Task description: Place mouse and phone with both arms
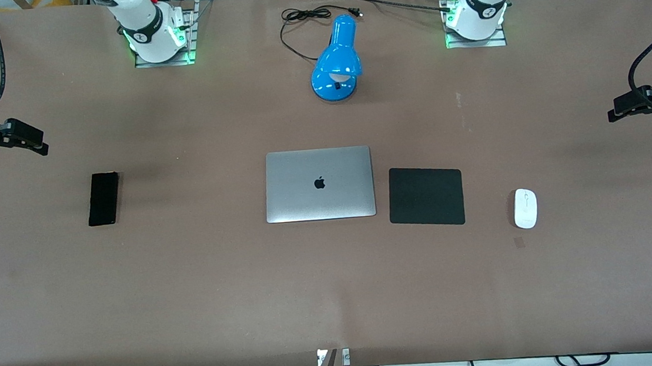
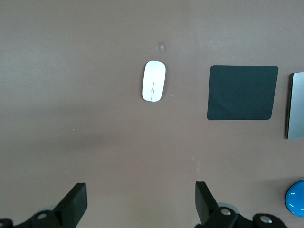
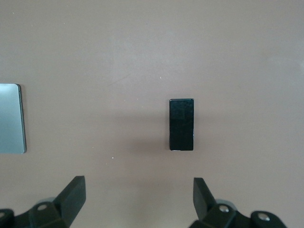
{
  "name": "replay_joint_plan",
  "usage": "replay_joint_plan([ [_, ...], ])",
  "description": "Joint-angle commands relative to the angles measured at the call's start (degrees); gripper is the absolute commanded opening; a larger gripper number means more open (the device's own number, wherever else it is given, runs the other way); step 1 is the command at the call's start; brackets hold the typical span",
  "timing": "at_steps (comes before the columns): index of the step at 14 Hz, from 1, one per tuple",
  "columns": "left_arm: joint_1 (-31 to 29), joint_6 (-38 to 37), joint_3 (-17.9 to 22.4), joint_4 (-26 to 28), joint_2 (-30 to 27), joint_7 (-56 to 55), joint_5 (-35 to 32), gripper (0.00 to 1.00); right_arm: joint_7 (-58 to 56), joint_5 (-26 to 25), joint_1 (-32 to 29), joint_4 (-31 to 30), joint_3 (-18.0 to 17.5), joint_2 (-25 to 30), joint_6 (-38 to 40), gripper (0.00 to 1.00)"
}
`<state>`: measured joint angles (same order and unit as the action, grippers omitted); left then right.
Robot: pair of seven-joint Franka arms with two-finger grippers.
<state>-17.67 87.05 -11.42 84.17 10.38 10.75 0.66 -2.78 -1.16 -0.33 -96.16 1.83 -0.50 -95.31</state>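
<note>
The white oval mouse (image 1: 525,208) lies on the table toward the left arm's end, beside the black mouse pad (image 1: 425,195). It also shows in the left wrist view (image 2: 153,87). The slim black phone (image 1: 103,198) lies flat toward the right arm's end and shows in the right wrist view (image 3: 182,124). My left gripper (image 1: 620,110) hangs open and empty over bare table at its end (image 2: 141,199), apart from the mouse. My right gripper (image 1: 33,143) hangs open and empty over bare table at its end (image 3: 139,194), apart from the phone.
A closed silver laptop (image 1: 319,184) lies mid-table between the phone and the mouse pad. A blue desk lamp (image 1: 337,61) with a black cord stands farther from the front camera than the laptop, between the arm bases. A small scrap (image 1: 519,241) lies by the mouse.
</note>
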Motion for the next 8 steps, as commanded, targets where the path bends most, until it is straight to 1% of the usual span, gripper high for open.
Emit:
replay_joint_plan([
  [1, -0.3, -0.7, 0.0, -0.7, 0.2, 1.3, 0.9, 1.00, -0.3, -0.2, 0.2, -1.0, 0.4, -0.1, 0.8, 1.00],
  [4, -0.3, -0.7, 0.0, -0.7, 0.2, 1.3, 0.7, 1.00, 0.2, -0.3, 0.2, -1.2, 0.4, -3.3, -0.6, 1.00],
  [7, 0.2, -0.8, -0.2, -0.7, 0.2, 1.3, 0.3, 1.00, 0.2, -0.4, 0.2, -3.7, 0.5, -3.8, -3.2, 1.00],
  [8, 0.4, -0.8, -0.2, -0.6, 0.2, 1.2, 0.1, 1.00, 0.3, -1.2, 0.1, -4.6, 0.5, -4.5, -4.6, 1.00],
])
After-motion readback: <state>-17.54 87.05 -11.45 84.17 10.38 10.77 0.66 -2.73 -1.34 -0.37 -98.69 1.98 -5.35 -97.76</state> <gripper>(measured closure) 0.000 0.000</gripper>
